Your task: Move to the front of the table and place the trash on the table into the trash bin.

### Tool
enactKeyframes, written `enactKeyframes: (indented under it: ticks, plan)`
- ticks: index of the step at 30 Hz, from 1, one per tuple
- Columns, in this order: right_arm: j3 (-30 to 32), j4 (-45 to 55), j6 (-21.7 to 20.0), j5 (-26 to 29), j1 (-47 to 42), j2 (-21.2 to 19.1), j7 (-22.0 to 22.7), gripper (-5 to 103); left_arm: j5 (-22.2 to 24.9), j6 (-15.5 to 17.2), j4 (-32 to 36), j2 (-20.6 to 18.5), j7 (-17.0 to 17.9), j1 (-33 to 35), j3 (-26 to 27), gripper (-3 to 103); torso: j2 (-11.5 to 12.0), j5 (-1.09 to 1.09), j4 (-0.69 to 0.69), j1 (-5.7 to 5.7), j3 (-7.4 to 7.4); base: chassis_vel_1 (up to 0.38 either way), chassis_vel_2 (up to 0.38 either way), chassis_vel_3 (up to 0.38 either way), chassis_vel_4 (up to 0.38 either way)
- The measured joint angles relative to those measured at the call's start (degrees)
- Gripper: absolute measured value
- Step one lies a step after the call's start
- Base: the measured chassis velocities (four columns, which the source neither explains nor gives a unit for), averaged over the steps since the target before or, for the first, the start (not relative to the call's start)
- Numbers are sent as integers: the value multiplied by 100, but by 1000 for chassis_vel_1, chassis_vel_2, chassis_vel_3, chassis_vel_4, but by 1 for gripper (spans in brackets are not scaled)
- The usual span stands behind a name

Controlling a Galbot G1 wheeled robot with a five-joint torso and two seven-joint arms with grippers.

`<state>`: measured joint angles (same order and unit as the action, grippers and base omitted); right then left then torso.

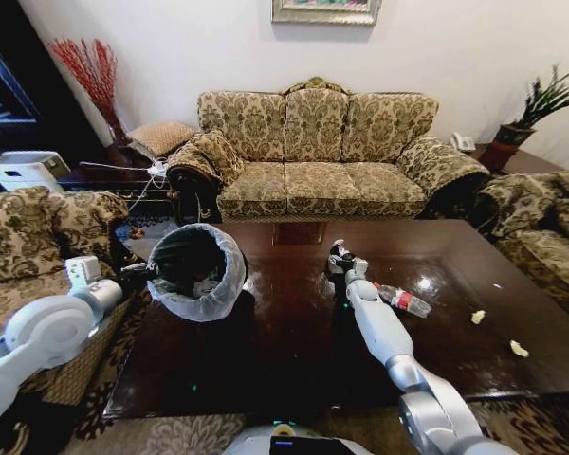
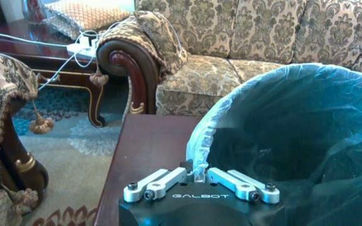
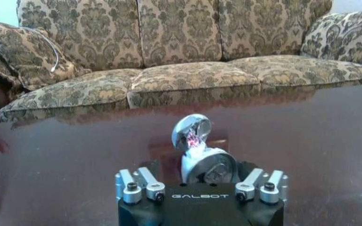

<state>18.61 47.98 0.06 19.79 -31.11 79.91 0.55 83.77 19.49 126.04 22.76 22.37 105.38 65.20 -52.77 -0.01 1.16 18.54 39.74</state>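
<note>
- Nearest, at about 2 o'clock on the table (image 1: 294,360), lie two crumpled white paper wads, one (image 1: 519,349) close to the right edge and one (image 1: 478,317) a little farther in. They look nearly weightless and soft. A light pinch across the middle should hold them, though they will squash.
- A tiny pale scrap (image 1: 496,285) lies beyond them, at 2 o'clock. It looks flat and thin, so it is probably the hardest piece to catch on the glossy top.
- One clear plastic bottle (image 1: 403,300) with a red label lies on its side at 1 o'clock, just beside the right forearm. I judge it light, springy and smooth, and likely to roll. The labelled waist is the best place to take it, across its width.
- The right gripper (image 3: 199,186) is out at 12 to 1 o'clock over the tabletop. It seems to be closing on the one small silver can (image 3: 197,155). The can is thin-walled, light and slick, and would dent under a hard squeeze.
- At 11 o'clock the left gripper (image 2: 197,181) is pressed together on the rim of the single trash bin (image 2: 294,141). The bin is tipped with its mouth toward the robot over the table's left part. Its plastic liner is flimsy and slippery.
- One sofa (image 1: 313,152) stands farthest off, at 12 o'clock.
</note>
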Motion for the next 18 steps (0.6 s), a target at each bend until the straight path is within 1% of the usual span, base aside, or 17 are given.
enactKeyframes:
  ticks: [2,4,5,6,7,8,9,10,13,16,18]
  plan:
    - [0,-22,2,7,0,4,-3,76,0,-3,-9,-3,-6,-2,-1,0,0,0,0,0,0,0,0,0,0]
    - [0,-39,8,10,0,12,-20,65,0,-7,-30,-8,-14,-8,-4,0,0,1,0,-1,0,0,0,0,0]
    - [0,-39,8,10,0,12,-20,65,0,-7,-30,-8,-14,-8,-4,0,0,1,0,-1,0,0,0,0,0]
    - [0,-39,8,17,0,21,-23,54,0,-8,-46,-9,-20,-8,-5,0,0,1,0,-2,0,0,0,0,0]
    - [1,-34,7,20,-2,30,-24,54,-1,-10,-56,-10,-23,-9,-5,0,0,1,0,-1,0,0,0,0,0]
    - [1,-26,7,21,-7,38,-24,50,-1,-11,-64,-10,-27,-8,-6,0,0,1,0,-1,0,0,0,0,0]
    - [1,-26,7,21,-7,38,-24,50,-1,-11,-64,-10,-27,-8,-6,0,0,1,0,-1,0,0,0,0,0]
    - [2,-16,8,22,-13,44,-24,47,-2,-12,-70,-10,-30,-8,-5,0,0,0,0,-1,0,0,0,0,0]
    - [6,102,8,24,-65,44,-22,47,-3,-13,-81,-9,-34,-9,-4,0,0,1,0,-1,1,0,0,0,0]
    - [11,352,18,-45,-172,8,-12,47,-4,-13,-90,-7,-36,-2,2,0,0,1,0,-1,0,0,0,0,0]
    - [42,777,108,-233,-324,-55,31,47,-3,-13,-110,-13,-36,7,26,0,0,1,0,-1,0,0,0,0,0]
